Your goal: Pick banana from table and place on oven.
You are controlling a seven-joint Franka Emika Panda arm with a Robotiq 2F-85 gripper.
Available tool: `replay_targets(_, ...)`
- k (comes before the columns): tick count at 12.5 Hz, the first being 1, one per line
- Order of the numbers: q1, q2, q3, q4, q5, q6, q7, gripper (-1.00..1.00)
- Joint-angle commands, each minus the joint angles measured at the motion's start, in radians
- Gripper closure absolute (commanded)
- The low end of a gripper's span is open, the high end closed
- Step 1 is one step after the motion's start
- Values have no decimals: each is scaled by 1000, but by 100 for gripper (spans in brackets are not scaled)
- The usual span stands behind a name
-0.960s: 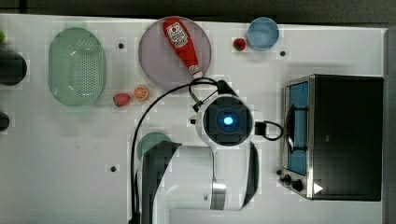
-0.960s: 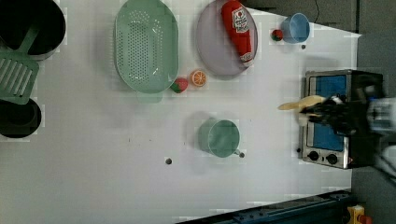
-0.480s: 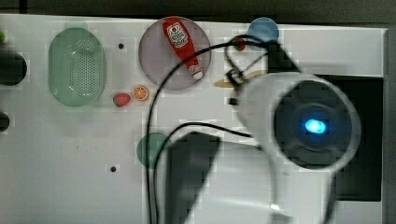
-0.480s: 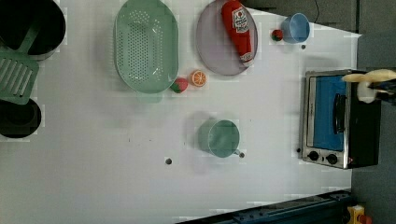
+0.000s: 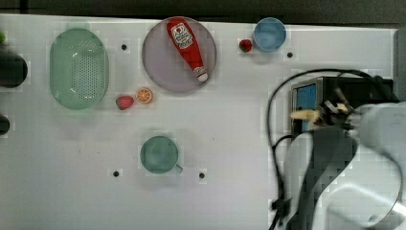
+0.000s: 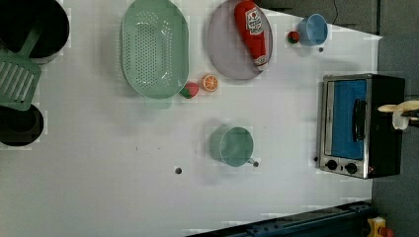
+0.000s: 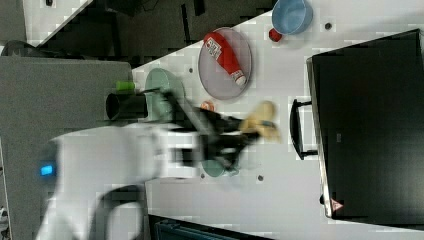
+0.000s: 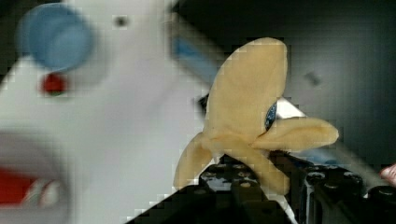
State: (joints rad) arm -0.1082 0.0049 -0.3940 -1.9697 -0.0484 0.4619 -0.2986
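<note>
The pale yellow banana [image 8: 247,116] sits between my gripper's fingers, held up in the air. In the top view the banana [image 5: 302,115] pokes out over the blue glass door of the oven [image 5: 307,98], with my gripper [image 5: 326,112] shut on it just at the top view's right of it. In the left view the banana [image 6: 398,106] hangs over the black top of the oven [image 6: 388,123]. The right view shows the banana [image 7: 260,125] close to the oven's bar handle, short of the black oven top [image 7: 370,125]. The white table [image 5: 230,143] lies below.
A green cup [image 5: 158,153] stands mid-table. Beyond it are a green colander [image 5: 79,67], a grey plate [image 5: 160,72] with a ketchup bottle [image 5: 186,45], an orange slice [image 5: 144,95], a strawberry [image 5: 124,102] and a blue bowl [image 5: 269,34]. A black cable [image 5: 275,143] loops beside the arm.
The arm has swung from the table's middle towards the top view's right, carrying the banana up to the oven. The grip on the banana has stayed the same.
</note>
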Motion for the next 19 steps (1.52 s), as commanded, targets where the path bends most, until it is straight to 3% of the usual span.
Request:
replay_targets(1,3,75,-70,-5,17,105,-150,50)
replay_targets(6,1,192,-130,-1,11,183,-221,50)
replay_targets(7,1,198,-135,-1,10,188,-221,40)
replay_targets(13,2,193,-138,11,-3,193,-223,-93)
replay_targets(16,28,169,-117,67,-44,123,-254,-100)
replay_targets(19,78,104,-26,156,-32,-192,-365,-100)
